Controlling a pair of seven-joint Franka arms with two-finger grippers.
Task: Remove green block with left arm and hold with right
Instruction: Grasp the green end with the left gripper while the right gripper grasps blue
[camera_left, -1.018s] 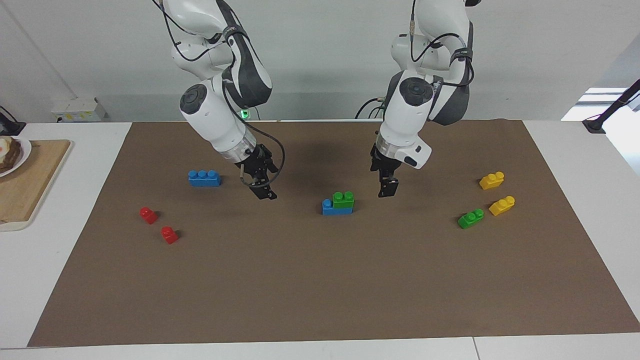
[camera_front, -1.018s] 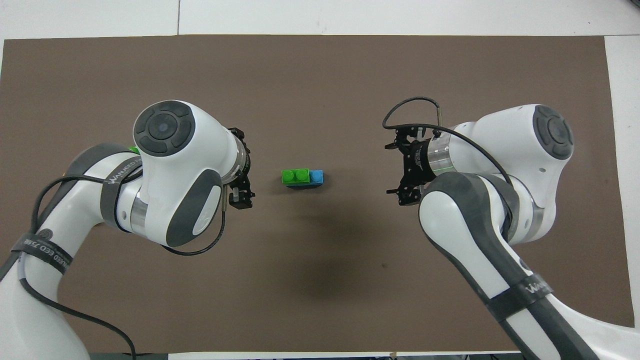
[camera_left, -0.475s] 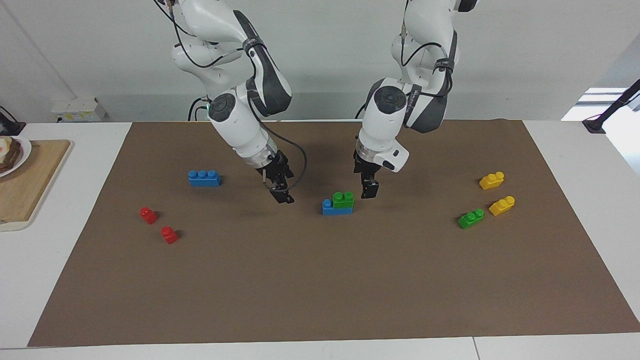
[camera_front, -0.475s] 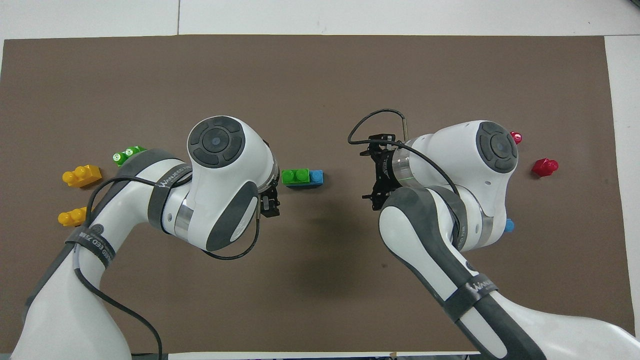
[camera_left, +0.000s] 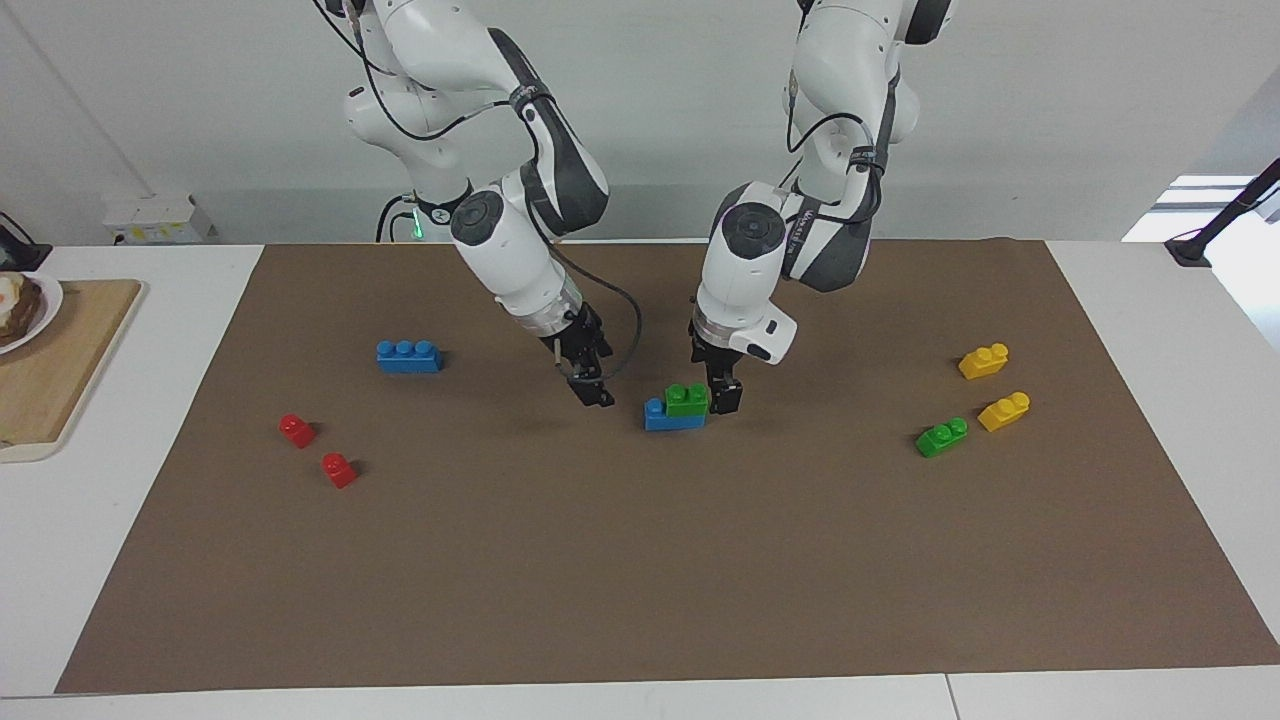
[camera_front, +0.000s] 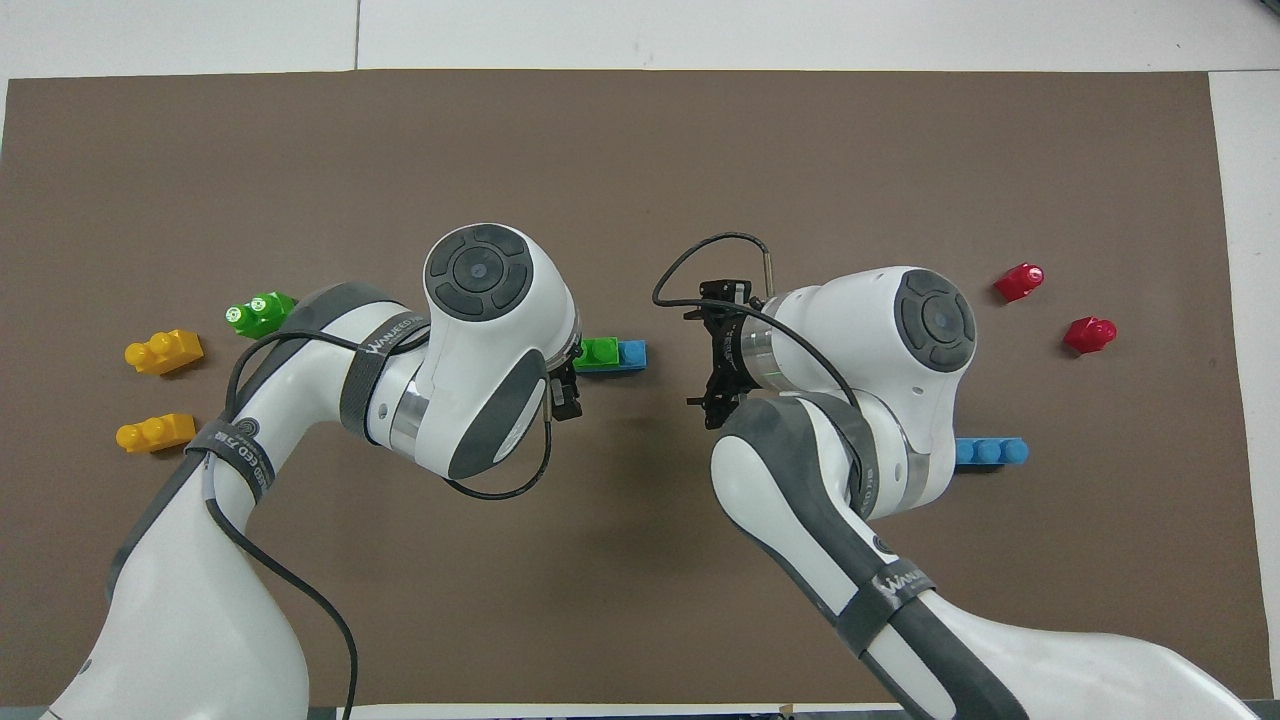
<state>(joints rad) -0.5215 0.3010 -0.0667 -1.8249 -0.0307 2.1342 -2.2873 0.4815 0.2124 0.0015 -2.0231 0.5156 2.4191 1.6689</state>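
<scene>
A green block (camera_left: 687, 399) with two studs sits on a blue brick (camera_left: 660, 418) in the middle of the brown mat; both show in the overhead view, the green block (camera_front: 600, 351) and the blue brick (camera_front: 631, 354). My left gripper (camera_left: 716, 386) is open and still well above the mat, just short of the green block's end toward the left arm; its wrist hides part of the block in the overhead view (camera_front: 570, 372). My right gripper (camera_left: 590, 380) is open and empty, well above the mat beside the blue brick's other end, a short gap away (camera_front: 715, 355).
A second green block (camera_left: 941, 437) and two yellow bricks (camera_left: 983, 360) (camera_left: 1003, 411) lie toward the left arm's end. A blue three-stud brick (camera_left: 408, 356) and two red bricks (camera_left: 296, 430) (camera_left: 338, 469) lie toward the right arm's end. A wooden board (camera_left: 50, 370) lies off the mat.
Both grippers have closed in on the stacked bricks and come lower. The left gripper has come nearer the green block's end but is still well above it. The bricks have not moved.
</scene>
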